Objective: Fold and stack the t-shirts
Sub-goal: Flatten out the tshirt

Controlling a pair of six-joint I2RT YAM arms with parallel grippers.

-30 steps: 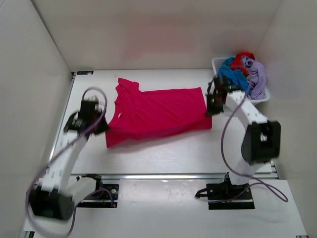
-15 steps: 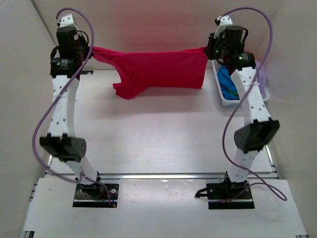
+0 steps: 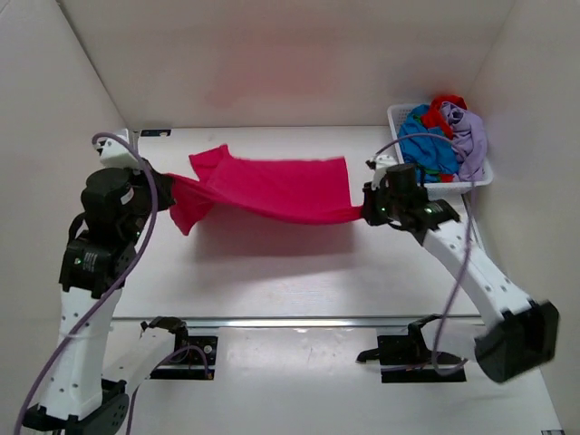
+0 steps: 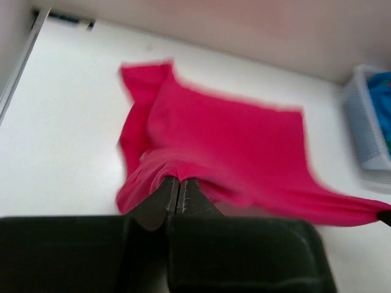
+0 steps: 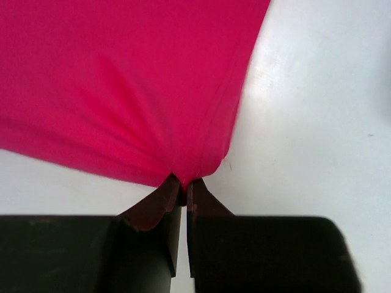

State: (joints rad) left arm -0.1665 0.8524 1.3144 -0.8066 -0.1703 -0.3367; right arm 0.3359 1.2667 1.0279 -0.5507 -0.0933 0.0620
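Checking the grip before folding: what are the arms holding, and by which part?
The magenta t-shirt, slung between them: left gripper shut on its shoulder, right gripper shut on the opposite hem edge.

Magenta t-shirt [image 3: 272,188] stretched as a barrier across mid-table, pinched at either end by the left gripper [image 4: 178,192] and right gripper [image 5: 184,190]; bare table [image 3: 299,281] in front of it gives passage. White slatted basket [image 3: 399,116], heaped with blue, red and lavender shirts [image 3: 444,136], blocks the far right corner; white walls [image 3: 54,136] close in left, back and right.
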